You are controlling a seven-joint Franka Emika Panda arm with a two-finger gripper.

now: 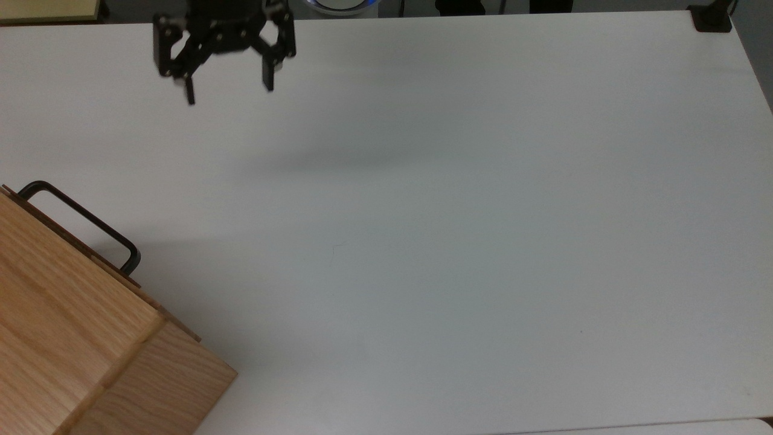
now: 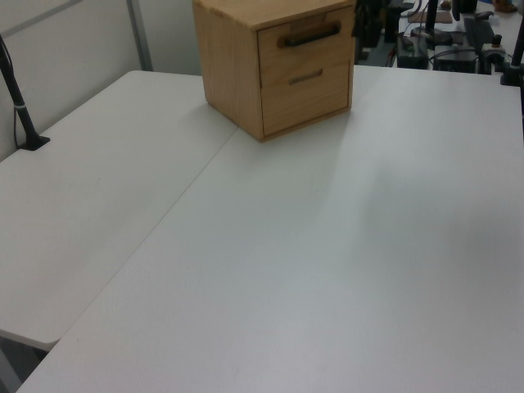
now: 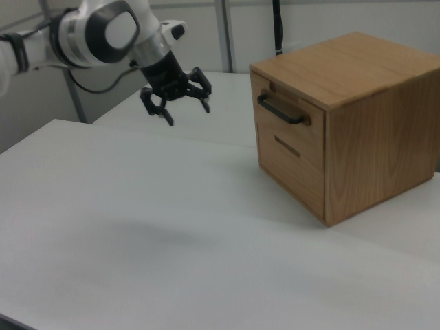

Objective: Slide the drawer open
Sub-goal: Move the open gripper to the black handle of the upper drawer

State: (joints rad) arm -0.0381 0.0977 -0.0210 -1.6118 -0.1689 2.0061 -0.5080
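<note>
You are looking at a white table (image 1: 459, 199) with a smooth, matte top; in the left view a straight seam runs where two tabletops meet. On it stands an oak cabinet (image 3: 375, 117), a box of light wood with visible grain and square edges. It sits at the top view's lower left corner, at the top centre of the left view, and at the right view's right.

The drawer (image 3: 287, 120) is the upper of two flat wooden fronts on the cabinet's face. Its front panel lies flush with the cabinet, so the drawer is closed. A long black handle (image 3: 280, 110), a metal bar bent into a U shape, stands off the panel; in the top view the handle (image 1: 84, 220) projects past the cabinet's edge over the table. The lower front (image 3: 289, 165) carries only a short, slim pull.

The arm (image 3: 89, 31) has glossy white rounded shells with a dark joint cap and enters from the right view's upper left. Its wrist slopes down toward the table and ends in the black gripper (image 3: 187, 111). In the top view the gripper (image 1: 229, 90) hangs near the table's far edge, toward the top view's upper left. Its two fingers are spread wide apart and hold nothing. The gripper is above the tabletop, well apart from the handle, with bare table between them.
</note>
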